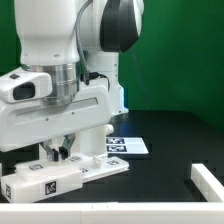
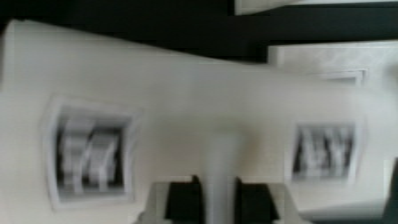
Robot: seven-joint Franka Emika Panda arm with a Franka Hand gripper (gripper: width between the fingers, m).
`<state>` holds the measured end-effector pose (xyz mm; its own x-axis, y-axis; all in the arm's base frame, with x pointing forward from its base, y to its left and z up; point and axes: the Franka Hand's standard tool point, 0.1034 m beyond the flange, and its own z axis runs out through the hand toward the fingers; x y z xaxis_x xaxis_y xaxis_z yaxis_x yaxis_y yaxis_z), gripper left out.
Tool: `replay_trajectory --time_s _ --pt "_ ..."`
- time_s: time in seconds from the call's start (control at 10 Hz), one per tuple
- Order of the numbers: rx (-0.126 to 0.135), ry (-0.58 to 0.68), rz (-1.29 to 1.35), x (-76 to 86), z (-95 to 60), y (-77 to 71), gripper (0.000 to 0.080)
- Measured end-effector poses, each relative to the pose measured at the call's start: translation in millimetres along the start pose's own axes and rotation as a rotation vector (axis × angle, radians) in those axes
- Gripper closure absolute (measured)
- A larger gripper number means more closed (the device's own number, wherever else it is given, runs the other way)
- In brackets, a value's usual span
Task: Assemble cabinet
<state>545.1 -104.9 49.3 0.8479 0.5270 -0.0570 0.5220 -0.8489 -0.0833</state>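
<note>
A white cabinet piece [image 1: 52,181] with black-and-white tags lies at the front of the exterior view's left, a flatter tray-like part [image 1: 100,168] joined to its right side. My gripper [image 1: 56,152] is lowered straight onto it, mostly hidden by the hand. In the blurred wrist view the cabinet piece [image 2: 160,90] fills the picture, showing two tags [image 2: 93,142]. A thin upright white wall of it [image 2: 217,170] runs between my dark fingers [image 2: 183,203], and my gripper [image 2: 217,200] is closing on that wall.
The marker board [image 1: 128,146] lies flat on the black table just behind the cabinet piece. Another white block [image 1: 209,181] sits at the front of the exterior view's right. The arm's bulk [image 1: 60,60] hangs over the left half of the scene.
</note>
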Motion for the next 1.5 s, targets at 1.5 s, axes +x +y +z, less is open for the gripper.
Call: replay_trajectory --time_s 1.5 --pt "-0.112 0.040 -0.406 62.6 -40.6 -117.6 0.0737"
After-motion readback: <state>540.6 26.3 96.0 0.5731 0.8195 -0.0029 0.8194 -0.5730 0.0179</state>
